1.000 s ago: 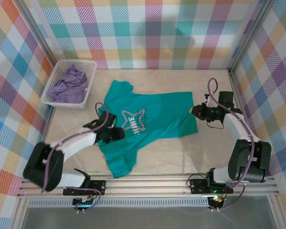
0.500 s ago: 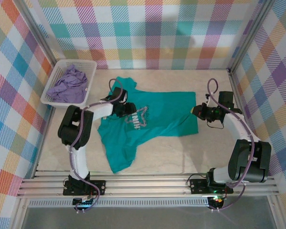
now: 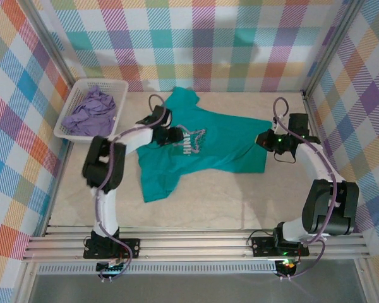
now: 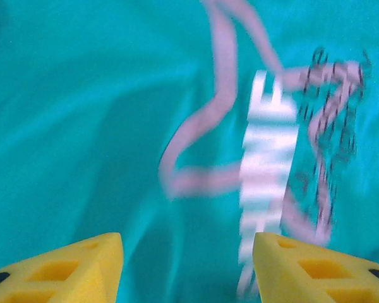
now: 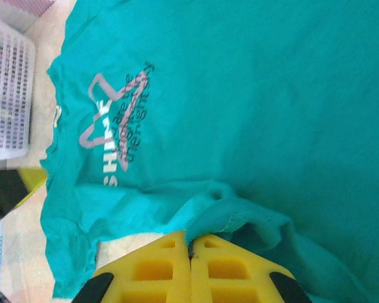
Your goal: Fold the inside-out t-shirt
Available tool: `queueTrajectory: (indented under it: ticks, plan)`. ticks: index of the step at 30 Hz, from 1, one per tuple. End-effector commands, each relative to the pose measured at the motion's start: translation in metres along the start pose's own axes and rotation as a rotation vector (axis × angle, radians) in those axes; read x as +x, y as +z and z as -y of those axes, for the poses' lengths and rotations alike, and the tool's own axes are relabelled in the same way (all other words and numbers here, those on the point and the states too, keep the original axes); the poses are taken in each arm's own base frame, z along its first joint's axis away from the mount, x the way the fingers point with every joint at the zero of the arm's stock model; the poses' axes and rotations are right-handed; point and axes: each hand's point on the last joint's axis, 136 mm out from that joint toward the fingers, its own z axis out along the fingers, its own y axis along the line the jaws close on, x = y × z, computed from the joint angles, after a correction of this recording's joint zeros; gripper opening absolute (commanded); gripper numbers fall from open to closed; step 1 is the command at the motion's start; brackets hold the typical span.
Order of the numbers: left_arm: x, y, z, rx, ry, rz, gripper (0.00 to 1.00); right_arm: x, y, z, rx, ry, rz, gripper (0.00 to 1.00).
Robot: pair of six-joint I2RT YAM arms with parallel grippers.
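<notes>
Now get it flat before any fold

The teal t-shirt (image 3: 208, 148) lies spread across the middle of the table (image 3: 240, 202), print upward, its neck end toward the basket (image 3: 69, 129) and one sleeve trailing toward the near edge. The right gripper (image 3: 265, 140) is clenched on a bunched bit of hem at the shirt's far right end. The left gripper (image 3: 175, 136) hangs released over the chest print, fingers apart with only cloth beneath. My judgement: hold the hem taut, lower the left jaws at a shoulder rather than on the print, and pinch cleanly, so wrinkles are drawn out, not folded in
</notes>
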Motion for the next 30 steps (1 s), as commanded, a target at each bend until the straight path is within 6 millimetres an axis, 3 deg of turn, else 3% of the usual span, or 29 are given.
queueTrajectory:
  ticks: [1,3,6,8,11,17,20,26,30]
  plan:
    - [0.050,-0.045,-0.057,-0.168,-0.043,0.002,0.57,0.021,-0.004,-0.009,-0.006,-0.029,-0.031,0.00]
    - [0.090,-0.062,-0.083,-0.234,-0.077,-0.056,0.56,0.028,-0.003,-0.011,-0.008,-0.039,-0.052,0.00]
    - [0.124,-0.079,-0.105,-0.287,-0.103,-0.093,0.57,0.033,-0.001,-0.015,-0.016,-0.052,-0.073,0.00]
    - [0.137,-0.080,-0.112,-0.305,-0.105,-0.123,0.57,0.034,-0.001,-0.016,-0.014,-0.058,-0.079,0.00]
    - [0.155,-0.066,-0.104,-0.267,-0.088,-0.209,0.56,0.033,-0.002,-0.016,-0.010,-0.066,-0.085,0.00]
    - [0.171,-0.042,-0.081,-0.233,-0.006,-0.295,0.52,0.034,-0.001,-0.016,-0.013,-0.067,-0.086,0.00]
    - [0.179,-0.035,-0.083,-0.273,0.025,-0.324,0.47,0.034,-0.002,-0.016,-0.014,-0.067,-0.085,0.00]
    - [0.184,-0.029,-0.088,-0.280,0.019,-0.309,0.21,0.034,-0.003,-0.016,-0.008,-0.073,-0.080,0.00]
    - [0.170,-0.032,-0.065,-0.160,-0.008,-0.233,0.00,0.029,-0.004,-0.018,-0.014,-0.071,-0.062,0.00]
